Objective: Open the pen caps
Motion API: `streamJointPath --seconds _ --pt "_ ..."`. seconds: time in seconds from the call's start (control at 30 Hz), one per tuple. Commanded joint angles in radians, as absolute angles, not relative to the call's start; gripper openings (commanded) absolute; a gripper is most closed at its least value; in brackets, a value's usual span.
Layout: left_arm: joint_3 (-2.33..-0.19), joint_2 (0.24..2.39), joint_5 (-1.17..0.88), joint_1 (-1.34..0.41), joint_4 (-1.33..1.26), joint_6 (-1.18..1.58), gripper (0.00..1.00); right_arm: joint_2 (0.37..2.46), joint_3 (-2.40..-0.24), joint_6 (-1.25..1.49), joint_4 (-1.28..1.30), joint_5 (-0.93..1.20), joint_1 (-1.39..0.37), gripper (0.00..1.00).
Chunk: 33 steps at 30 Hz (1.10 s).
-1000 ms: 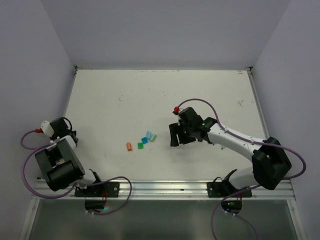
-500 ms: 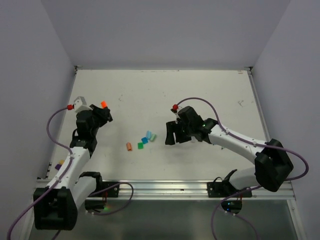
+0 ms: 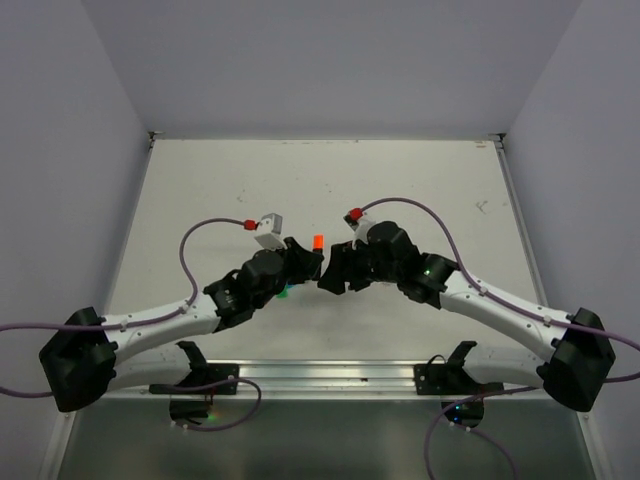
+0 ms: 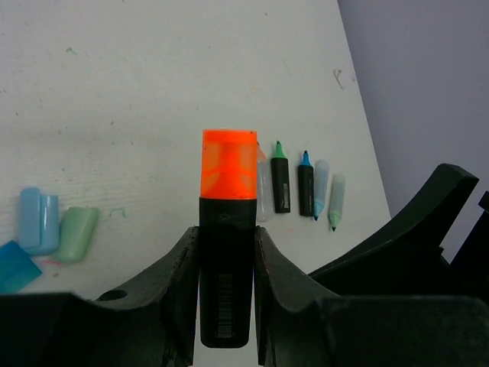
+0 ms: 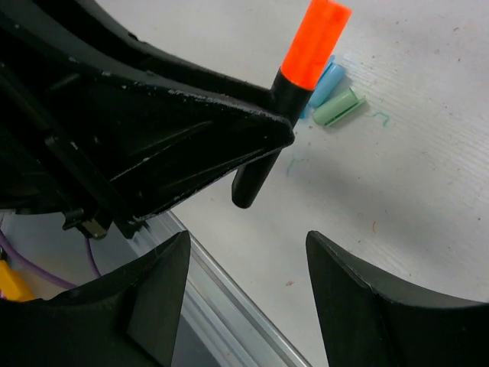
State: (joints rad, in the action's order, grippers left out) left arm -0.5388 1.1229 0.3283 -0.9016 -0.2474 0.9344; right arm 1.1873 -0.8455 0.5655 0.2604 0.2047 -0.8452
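Your left tool is clamped on a black marker whose orange cap is seated on its tip, and your right tool stands just beside it with jaws spread, gripping nothing. Beyond, loose on the worktop, lie a light blue cap, a mint cap and a blue cap, and farther off a row of uncapped markers; judged from this, most pens are done and the orange, a yellow and a purple one are left to pull
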Motion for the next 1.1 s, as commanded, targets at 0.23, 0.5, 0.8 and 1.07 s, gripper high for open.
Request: streamJointPath --seconds 0.23,0.5,0.8,1.07 --pt "-0.614 1.12 0.664 -1.081 -0.218 1.137 0.0 1.103 -0.71 0.649 0.08 0.092 -0.862 0.61" --pt "-0.664 1.163 0.785 -1.169 -0.123 1.244 0.0 1.072 -0.695 0.646 0.037 0.011 -0.865 0.53" --pt "-0.692 1.177 0.851 -1.203 -0.064 1.287 0.0 1.036 -0.663 0.68 -0.035 0.063 -0.868 0.5" --pt "-0.709 1.195 0.857 -1.209 -0.057 1.281 0.0 0.999 -0.663 0.689 -0.035 0.087 -0.87 0.5"
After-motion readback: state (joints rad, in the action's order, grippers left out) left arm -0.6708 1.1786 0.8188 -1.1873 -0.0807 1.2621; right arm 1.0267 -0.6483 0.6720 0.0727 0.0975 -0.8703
